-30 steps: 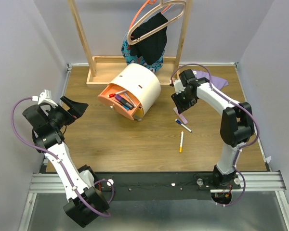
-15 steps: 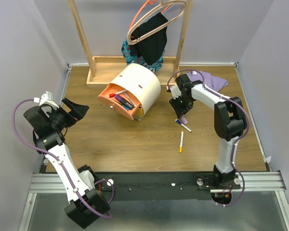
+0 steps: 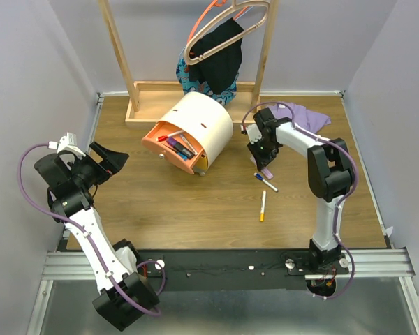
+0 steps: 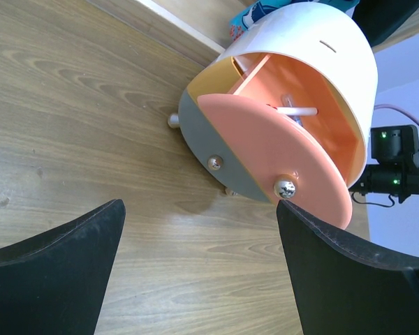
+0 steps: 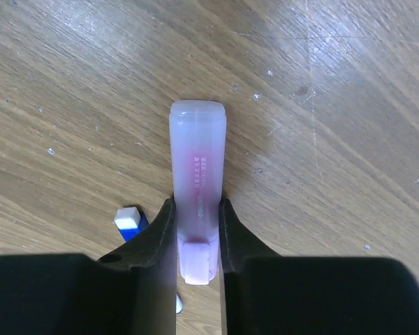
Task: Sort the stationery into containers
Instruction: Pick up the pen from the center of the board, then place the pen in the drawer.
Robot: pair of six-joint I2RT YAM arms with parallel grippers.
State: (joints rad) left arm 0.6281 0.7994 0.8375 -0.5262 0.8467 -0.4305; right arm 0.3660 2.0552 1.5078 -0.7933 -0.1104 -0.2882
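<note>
From above, the right pincer (image 3: 264, 162) is down at the counter (image 3: 195, 216), right of its middle and nearer the far edge than the near one. It is on a pink highlighter (image 3: 266, 171). A blue-capped pen (image 3: 265, 182) lies just nearside of it, and an orange-tipped pen (image 3: 262, 206) lies further toward the near edge. The cream chest (image 3: 202, 118) stands left of the pincer, toward the far edge. Its orange drawer (image 3: 169, 148) is pulled out, with several pens already inside. The left pincer (image 3: 108, 159) hangs near the left edge, well apart from everything.

The left wrist view shows that pincer spread wide with nothing in it. It faces the drawer's round front, so the open trough lies behind that panel.

In the right wrist view the fingers (image 5: 157, 241) are closed on the highlighter's lower body, near one end, so most of its length sticks out ahead. It is not off the wood yet.

The step looks like lift and carry. With the grip so near the end, I would raise it straight up before swinging left, so the long end does not drag or nudge the blue-capped pen. I would approach the drawer from above, line the highlighter up with the pens in it, clear the drawer front, and release low.
</note>
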